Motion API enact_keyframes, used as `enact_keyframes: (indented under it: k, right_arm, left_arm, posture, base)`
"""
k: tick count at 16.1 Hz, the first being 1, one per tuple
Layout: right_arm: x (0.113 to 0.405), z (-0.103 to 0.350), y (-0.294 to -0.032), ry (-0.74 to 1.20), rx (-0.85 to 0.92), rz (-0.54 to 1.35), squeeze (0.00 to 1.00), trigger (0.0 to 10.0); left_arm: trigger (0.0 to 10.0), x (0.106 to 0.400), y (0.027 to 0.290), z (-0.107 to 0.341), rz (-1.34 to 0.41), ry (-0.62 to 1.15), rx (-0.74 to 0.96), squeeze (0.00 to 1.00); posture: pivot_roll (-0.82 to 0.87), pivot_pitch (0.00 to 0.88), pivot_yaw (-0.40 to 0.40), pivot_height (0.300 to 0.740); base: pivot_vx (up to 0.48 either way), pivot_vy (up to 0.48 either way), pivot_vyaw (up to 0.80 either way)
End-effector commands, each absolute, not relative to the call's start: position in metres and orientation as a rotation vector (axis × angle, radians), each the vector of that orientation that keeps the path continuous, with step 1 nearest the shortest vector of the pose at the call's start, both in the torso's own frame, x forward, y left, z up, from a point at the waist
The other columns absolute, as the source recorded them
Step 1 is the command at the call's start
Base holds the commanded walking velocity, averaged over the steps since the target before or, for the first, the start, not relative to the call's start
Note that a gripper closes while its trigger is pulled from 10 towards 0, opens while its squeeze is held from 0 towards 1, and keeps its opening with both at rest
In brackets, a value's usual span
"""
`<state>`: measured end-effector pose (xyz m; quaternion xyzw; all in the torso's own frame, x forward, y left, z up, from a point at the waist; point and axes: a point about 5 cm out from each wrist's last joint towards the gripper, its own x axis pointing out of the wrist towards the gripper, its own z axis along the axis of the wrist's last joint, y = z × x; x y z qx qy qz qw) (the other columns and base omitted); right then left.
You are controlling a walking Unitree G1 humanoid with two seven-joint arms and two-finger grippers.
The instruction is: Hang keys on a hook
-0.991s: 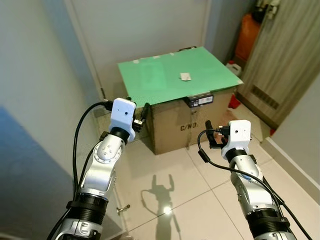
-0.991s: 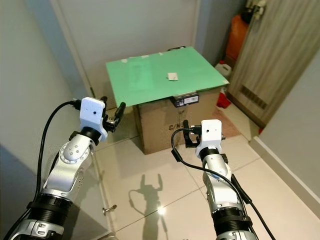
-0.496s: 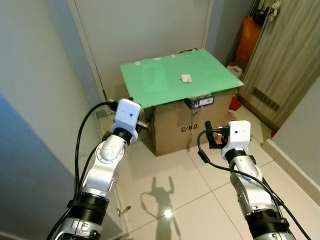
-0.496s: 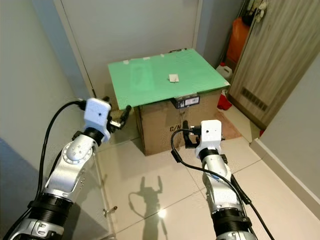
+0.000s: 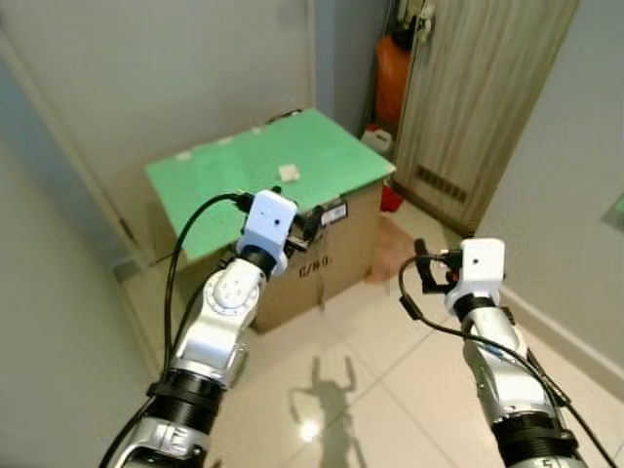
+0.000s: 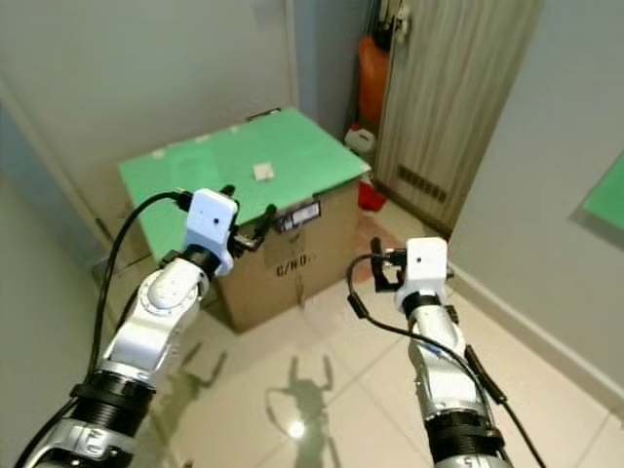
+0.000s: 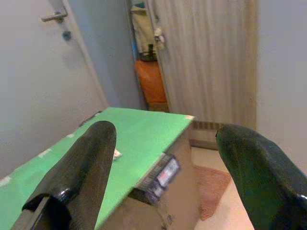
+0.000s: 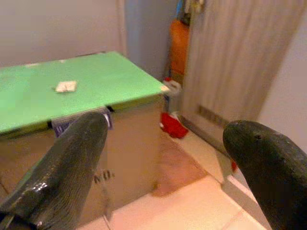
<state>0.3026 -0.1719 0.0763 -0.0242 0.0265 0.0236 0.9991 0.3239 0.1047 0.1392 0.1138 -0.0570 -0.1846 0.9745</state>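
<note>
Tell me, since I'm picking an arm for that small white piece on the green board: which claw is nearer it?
Left. The left claw hovers at the green board's near edge, just short of the small white piece; the right claw hangs off beside the box, farther away.

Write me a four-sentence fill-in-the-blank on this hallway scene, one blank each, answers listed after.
1. The cardboard box has a ____ sheet on top.
2. Both end effectors, left and right, have their fingers ____.
3. A small white label lies on the green ____.
4. The container beside the wooden door is ____.

Answers: green; open; sheet; orange
</note>
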Motion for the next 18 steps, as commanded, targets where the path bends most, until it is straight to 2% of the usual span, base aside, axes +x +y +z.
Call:
enact_keyframes:
  k: [1,9,15,18]
  right_arm:
    - [0.3047,0.0789,-0.1601,0.038,-0.044,0.083,0.00,10.0]
    - [0.3035,0.0767,-0.1576,0.053,-0.065,0.109,0.00,10.0]
    - [0.3046,0.0754,-0.1575,0.070,-0.068,0.119,0.00,10.0]
    - [0.3044,0.0764,-0.1586,0.063,-0.061,0.120,0.00,10.0]
  left_arm:
    - [10.0,0.3253,0.1169,0.1375,-0.334,-0.094,0.233,0.00]
    - [10.0,0.3258,0.1250,0.1366,-0.269,-0.083,0.186,0.00]
    - [10.0,0.3260,0.1261,0.1359,-0.246,-0.074,0.170,0.00]
    - [10.0,0.3263,0.1252,0.1346,-0.247,-0.065,0.165,0.00]
  posture:
    - [-0.05,0.000,0.070,0.740]
    - [-0.04,0.000,0.058,0.740]
    - [-0.04,0.000,0.048,0.740]
    - [-0.04,0.000,0.048,0.740]
  base:
    - [0.480,0.000,0.00]
    - [0.468,0.000,0.00]
    - [0.461,0.000,0.63]
    - [0.463,0.000,0.00]
